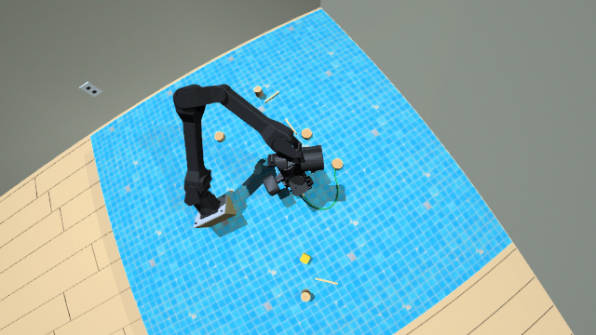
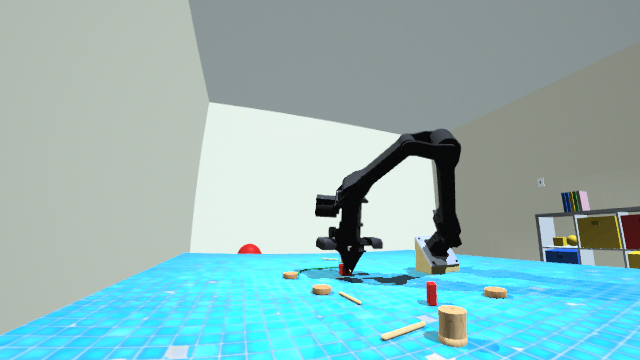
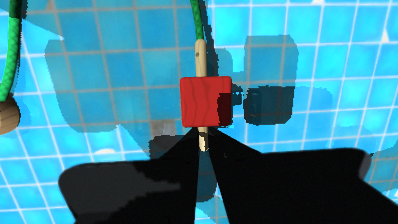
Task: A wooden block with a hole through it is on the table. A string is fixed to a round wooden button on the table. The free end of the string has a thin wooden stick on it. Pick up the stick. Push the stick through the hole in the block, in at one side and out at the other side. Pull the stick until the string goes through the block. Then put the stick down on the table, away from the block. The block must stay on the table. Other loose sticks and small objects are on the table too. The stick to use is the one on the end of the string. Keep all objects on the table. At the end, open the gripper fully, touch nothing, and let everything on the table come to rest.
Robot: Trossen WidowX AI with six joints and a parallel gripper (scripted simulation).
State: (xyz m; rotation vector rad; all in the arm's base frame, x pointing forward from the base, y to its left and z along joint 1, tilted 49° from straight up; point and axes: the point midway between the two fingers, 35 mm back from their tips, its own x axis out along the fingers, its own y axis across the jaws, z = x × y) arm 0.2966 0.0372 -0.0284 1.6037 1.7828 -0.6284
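The red block (image 3: 202,101) (image 2: 342,269) stands on the table. The stick (image 3: 200,60) runs through its hole. The stick's string end sticks out at the far side in the wrist view, and its other end shows on the near side. My gripper (image 3: 202,132) (image 2: 350,272) is shut on that near end, low over the table and close against the block. The green string (image 3: 197,20) (image 1: 337,191) (image 2: 315,269) curves from the stick to the round button (image 1: 337,164) (image 2: 290,275) (image 3: 7,116). In the top view the arm hides the block and stick.
Loose sticks (image 1: 326,281) (image 2: 403,331) (image 1: 272,97) (image 2: 350,298) lie on the table. Other wooden discs (image 1: 306,133) (image 1: 219,136) (image 2: 321,289) (image 2: 495,292), wooden cylinders (image 1: 258,91) (image 2: 452,325) (image 1: 305,295), a yellow block (image 1: 304,258) and an upright red block (image 2: 431,293) stand around.
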